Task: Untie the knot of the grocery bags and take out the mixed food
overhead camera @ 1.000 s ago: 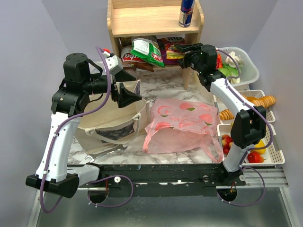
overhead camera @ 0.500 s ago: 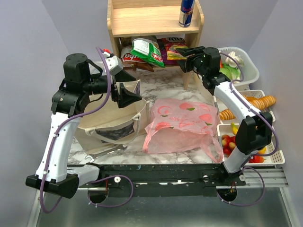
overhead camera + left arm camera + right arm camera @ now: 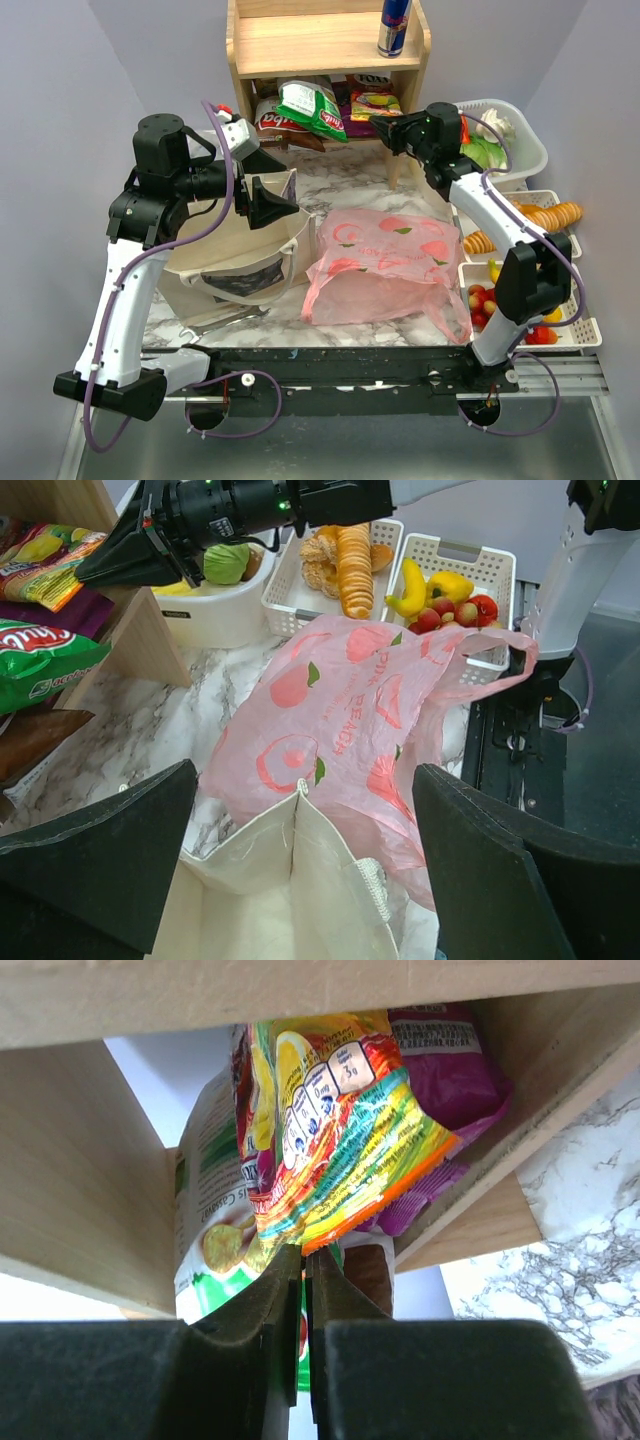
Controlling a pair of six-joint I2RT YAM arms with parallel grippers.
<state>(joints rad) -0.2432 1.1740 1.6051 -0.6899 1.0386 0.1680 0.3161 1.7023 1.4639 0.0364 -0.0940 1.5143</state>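
Reaching into the lower bay of the wooden shelf (image 3: 320,45), the right gripper (image 3: 307,1252) has its jaws pressed almost together, with the tips at the bottom edge of a multicoloured snack bag (image 3: 330,1140) standing among other packets. Whether any of the wrapper is caught between them cannot be told. The left gripper (image 3: 300,880) hangs over the open mouth of the beige tote (image 3: 240,255) with its jaws spread wide and nothing between them. The pink bag (image 3: 385,265) lies slumped on the marble desk (image 3: 350,185), touching the tote's right side. One handle loop (image 3: 500,650) lies slack and open toward the white baskets (image 3: 575,330), which hold the banana (image 3: 410,585) and small red fruit.
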